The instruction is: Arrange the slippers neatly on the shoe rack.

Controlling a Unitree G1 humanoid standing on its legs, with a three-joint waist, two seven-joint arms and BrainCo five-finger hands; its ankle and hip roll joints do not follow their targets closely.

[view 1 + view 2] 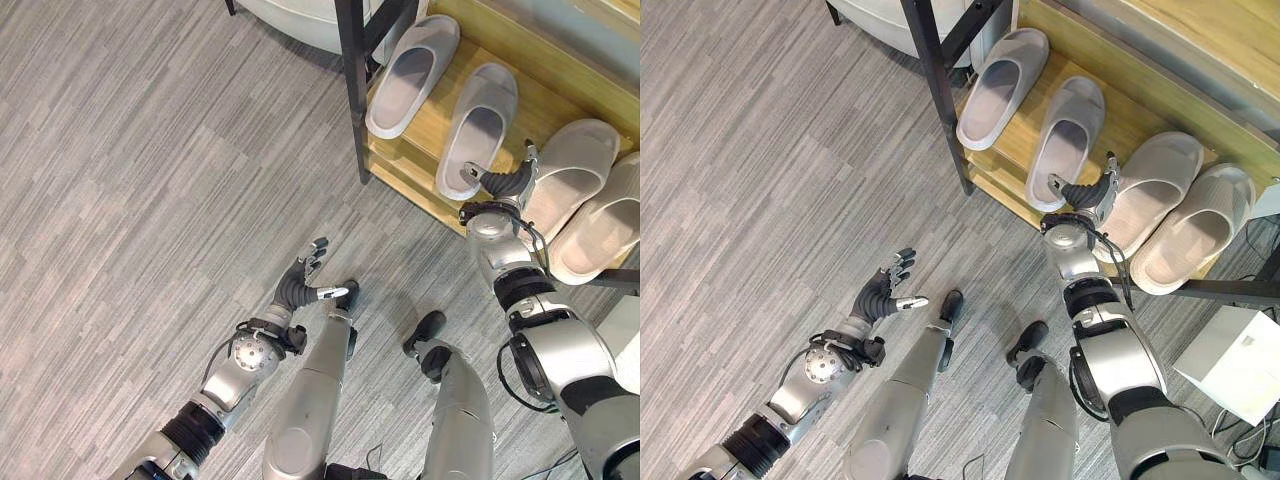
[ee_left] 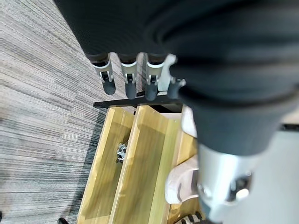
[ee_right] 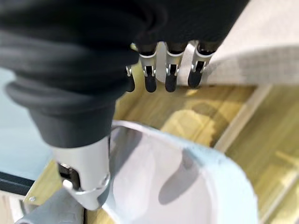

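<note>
Two pale grey slippers [image 1: 410,75] [image 1: 478,130] and two cream slippers [image 1: 572,165] [image 1: 600,225] lie side by side, toes inward, on the wooden shelf of the shoe rack [image 1: 530,95]. My right hand [image 1: 505,182] is open at the shelf's front edge, between the second grey slipper and the first cream one. Its straight fingers [image 3: 170,79] reach over the wood, and its thumb [image 3: 84,177] lies by the heel rim of a slipper [image 3: 177,186]. My left hand [image 1: 300,283] hangs open above the grey floor, well left of the rack, holding nothing.
A black metal post [image 1: 352,80] stands at the rack's left front corner. A white rounded object [image 1: 290,20] sits on the floor behind that post. At the right stands a white box [image 1: 1235,365]. Grey striped carpet spreads to the left.
</note>
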